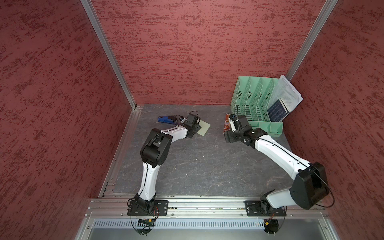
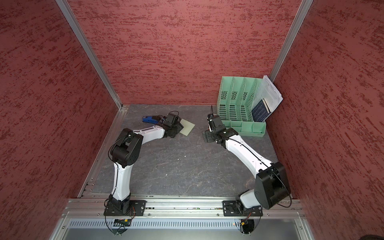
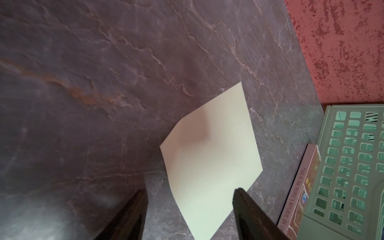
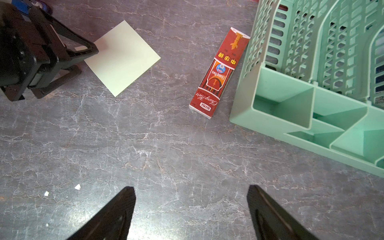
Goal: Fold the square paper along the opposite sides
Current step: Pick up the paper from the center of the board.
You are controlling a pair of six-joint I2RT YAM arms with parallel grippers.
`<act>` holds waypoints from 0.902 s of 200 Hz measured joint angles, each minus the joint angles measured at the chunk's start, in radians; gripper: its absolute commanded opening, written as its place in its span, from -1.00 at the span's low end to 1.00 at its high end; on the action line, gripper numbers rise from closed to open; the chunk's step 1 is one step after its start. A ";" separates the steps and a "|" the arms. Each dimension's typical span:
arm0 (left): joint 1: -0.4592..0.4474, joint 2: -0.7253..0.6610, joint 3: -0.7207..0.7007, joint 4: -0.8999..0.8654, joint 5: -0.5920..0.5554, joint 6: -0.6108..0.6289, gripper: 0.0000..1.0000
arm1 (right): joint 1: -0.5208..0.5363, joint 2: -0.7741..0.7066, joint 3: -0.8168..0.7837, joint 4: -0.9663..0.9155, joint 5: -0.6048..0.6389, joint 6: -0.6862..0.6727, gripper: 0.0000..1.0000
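The square paper (image 1: 205, 127) (image 2: 188, 126) is a pale yellow-green sheet lying flat on the dark stone-look table, at the back left of centre. My left gripper (image 3: 191, 192) is low at the paper's (image 3: 212, 158) near-left corner, jaws apart, with that corner between its fingers. In the right wrist view one left finger overlaps the paper's (image 4: 124, 60) corner. My right gripper (image 4: 191, 191) hangs open over bare table, right of the paper, with nothing between its fingers.
A blue stapler (image 1: 165, 120) lies just left of the left wrist. A red box (image 4: 218, 72) lies beside the mint-green file organiser (image 1: 255, 104) at the back right, which holds white printed sheets (image 1: 288, 93) and a dark blue booklet (image 1: 277, 113). Red walls enclose three sides.
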 measured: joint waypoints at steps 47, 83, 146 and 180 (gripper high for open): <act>0.000 0.027 0.014 0.051 -0.017 -0.004 0.31 | 0.000 0.026 0.000 0.003 -0.004 -0.004 0.79; 0.003 0.047 0.032 0.066 -0.029 0.000 0.07 | 0.000 0.026 0.000 0.006 -0.004 -0.008 0.78; 0.016 0.083 0.039 0.085 -0.020 0.006 -0.99 | 0.000 0.026 0.000 0.013 -0.004 -0.014 0.75; 0.021 0.083 0.039 0.086 -0.009 0.017 -1.00 | 0.000 0.026 0.000 0.013 -0.004 -0.018 0.74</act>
